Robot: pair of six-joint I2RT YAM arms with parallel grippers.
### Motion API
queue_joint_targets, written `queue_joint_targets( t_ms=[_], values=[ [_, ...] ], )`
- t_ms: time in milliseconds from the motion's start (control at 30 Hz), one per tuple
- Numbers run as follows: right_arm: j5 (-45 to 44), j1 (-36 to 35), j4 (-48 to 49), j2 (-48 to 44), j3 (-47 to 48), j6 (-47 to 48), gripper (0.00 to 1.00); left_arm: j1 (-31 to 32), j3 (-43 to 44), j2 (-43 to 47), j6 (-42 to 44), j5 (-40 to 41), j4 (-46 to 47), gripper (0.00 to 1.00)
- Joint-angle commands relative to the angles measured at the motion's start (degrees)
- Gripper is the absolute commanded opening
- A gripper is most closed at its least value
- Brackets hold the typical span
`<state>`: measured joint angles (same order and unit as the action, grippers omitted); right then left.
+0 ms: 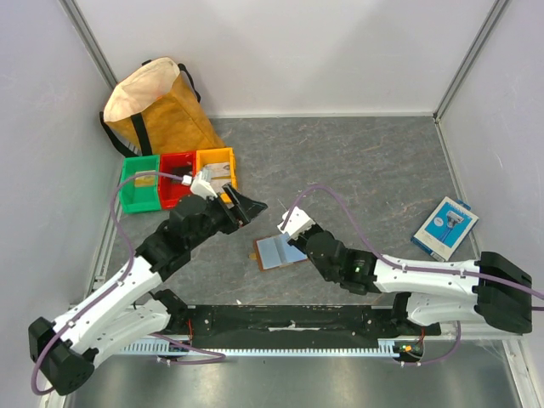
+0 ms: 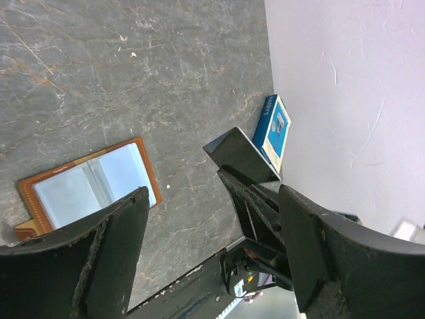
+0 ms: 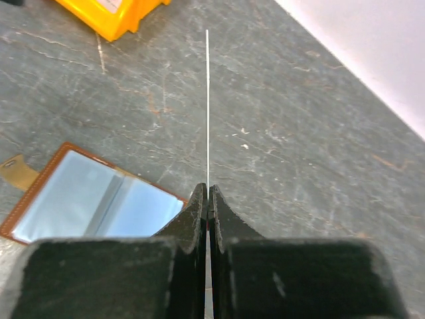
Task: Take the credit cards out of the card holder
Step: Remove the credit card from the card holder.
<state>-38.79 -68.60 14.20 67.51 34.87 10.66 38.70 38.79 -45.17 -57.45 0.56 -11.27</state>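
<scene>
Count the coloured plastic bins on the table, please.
3, side by side at the far left of the table, just in front of the brown bag: the green bin leftmost, the red bin in the middle, the orange bin rightmost. None seems hidden.

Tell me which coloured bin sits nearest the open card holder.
The yellow bin, at the right end of the row; the red bin and green bin stand farther left, away from the card holder.

Right wrist view: thin whitish card (image 3: 207,106) showed edge-on only; its face was unreadable. The brown leather folding wallet (image 3: 93,206) had its 5 o'clock corner hidden behind the right gripper (image 3: 207,190). Top view: contents of the green plastic bin (image 1: 127,180) were too small to identify.
</scene>
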Motion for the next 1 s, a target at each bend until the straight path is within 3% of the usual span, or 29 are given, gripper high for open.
queue_joint_targets(
  t_ms=[0, 233, 567, 767, 867, 900, 967],
  values=[
    [-11.2, -3.5, 7.2, 2.2, 2.3, 7.5, 0.00, 0.0, 2.5, -4.5, -3.5, -4.5, 5.9, 0.83],
    [-16.6, -8.0, 11.4, 6.6, 2.7, 12.7, 0.00, 0.1, 2.2, -8.4, -5.4, -6.3, 11.0, 0.81],
    [-22.5, -11.0, 17.0, 11.3, 3.4, 16.8, 0.00, 0.2, 0.2, -13.5, -7.4, -11.0, 16.5, 0.65],
    [-24.2, -11.6, 18.3, 12.9, 3.5, 17.5, 0.00, 0.2, -1.0, -14.0, -5.8, -12.7, 18.6, 0.32],
    [-23.7, -11.6, 17.7, 12.6, 3.5, 15.9, 0.00, 0.2, -0.9, -13.6, -3.7, -12.8, 18.5, 0.07],
    [-23.2, -11.6, 17.2, 12.3, 3.5, 15.0, 0.00, 0.1, -0.9, -13.5, -2.9, -12.7, 18.4, 0.02],
    [-21.9, -11.6, 15.6, 11.8, 3.4, 13.0, 0.01, 0.2, -0.9, -12.7, -1.0, -12.2, 17.5, 0.02]
  ],
)
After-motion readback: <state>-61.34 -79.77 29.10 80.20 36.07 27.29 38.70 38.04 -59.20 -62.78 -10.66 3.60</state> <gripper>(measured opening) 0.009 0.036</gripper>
